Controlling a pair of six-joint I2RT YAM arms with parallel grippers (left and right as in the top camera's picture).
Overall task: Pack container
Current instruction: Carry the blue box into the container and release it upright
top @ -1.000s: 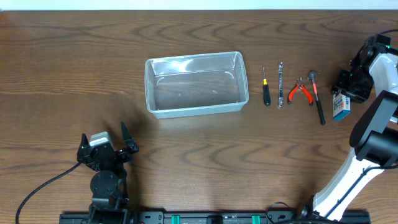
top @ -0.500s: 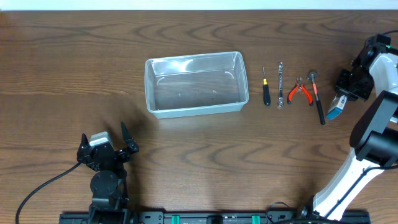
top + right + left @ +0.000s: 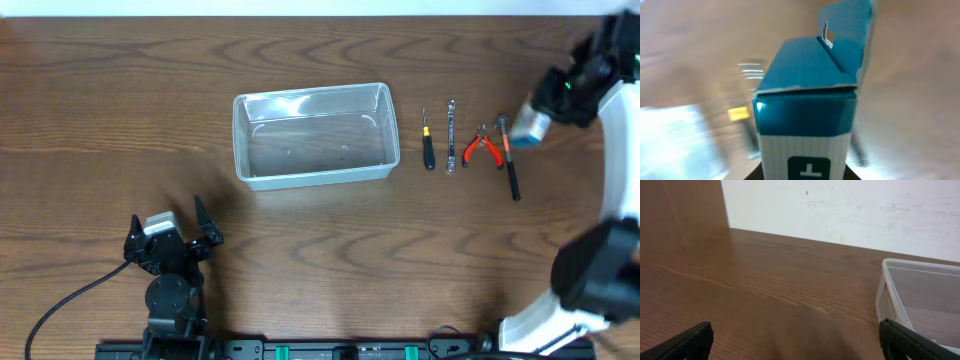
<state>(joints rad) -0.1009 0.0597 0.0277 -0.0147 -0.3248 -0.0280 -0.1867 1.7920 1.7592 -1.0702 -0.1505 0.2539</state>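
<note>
box in right end effector, blurred

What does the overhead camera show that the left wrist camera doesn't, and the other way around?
Only overhead: the screwdriver, wrench, pliers and hammer in a row, and the right tool holding a blue-and-white box near the hammer. Only left wrist: the broad white wall behind the table. Both: the clear container, the wooden table, and the left tool, open.
</note>
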